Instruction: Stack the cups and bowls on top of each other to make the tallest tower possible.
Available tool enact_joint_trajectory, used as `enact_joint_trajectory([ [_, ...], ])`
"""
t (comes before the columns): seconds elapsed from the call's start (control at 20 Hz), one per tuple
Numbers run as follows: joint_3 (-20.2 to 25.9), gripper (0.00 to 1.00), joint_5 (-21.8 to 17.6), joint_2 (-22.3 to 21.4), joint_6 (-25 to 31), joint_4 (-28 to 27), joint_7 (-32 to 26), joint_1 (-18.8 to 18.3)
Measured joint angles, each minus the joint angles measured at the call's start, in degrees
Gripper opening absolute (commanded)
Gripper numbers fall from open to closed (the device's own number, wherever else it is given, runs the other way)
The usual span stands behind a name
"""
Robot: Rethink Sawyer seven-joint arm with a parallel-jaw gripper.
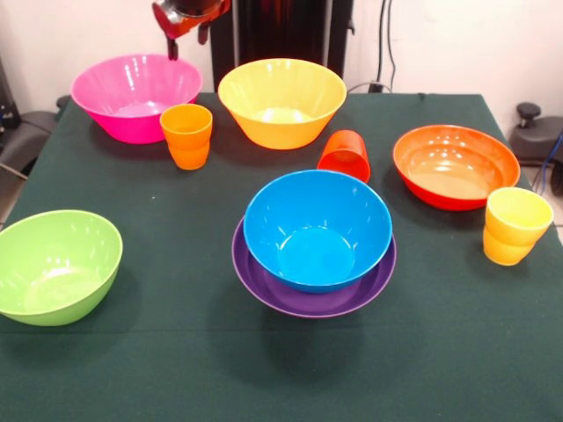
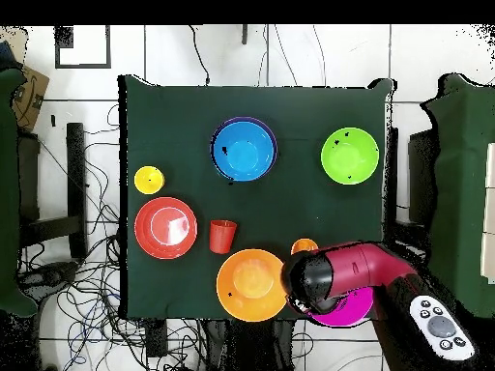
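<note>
The blue bowl (image 1: 317,227) sits nested in the wide purple bowl (image 1: 264,280) at mid-table, a two-piece tower. Along the far side stand the pink bowl (image 1: 136,92) and the yellow bowl (image 1: 281,101), with the ribbed orange cup (image 1: 186,134) upright between them. The red-orange cup (image 1: 345,156) appears tipped, mouth toward the camera. At the right are the orange-red bowl (image 1: 456,164) and the yellow cup (image 1: 515,225); the green bowl (image 1: 54,264) is at the left. My gripper (image 1: 188,44) hangs open and empty above the pink bowl's right rim.
A dark green cloth covers the table (image 1: 176,369). In the overhead view the arm's head (image 2: 334,273) hides most of the pink bowl (image 2: 353,311) and part of the orange cup (image 2: 304,244). Cables and chairs surround the table.
</note>
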Motion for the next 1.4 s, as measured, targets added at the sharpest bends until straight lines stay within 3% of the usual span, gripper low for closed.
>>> enact_joint_trajectory([
  [0.85,-2.5,1.0,-0.8,3.4,-5.9,0.3,0.0,3.0],
  [1.2,-5.1,1.0,-4.6,5.0,-10.7,0.3,0.2,5.8],
  [1.4,-7.9,1.0,-7.5,5.7,-13.8,0.1,1.2,9.3],
])
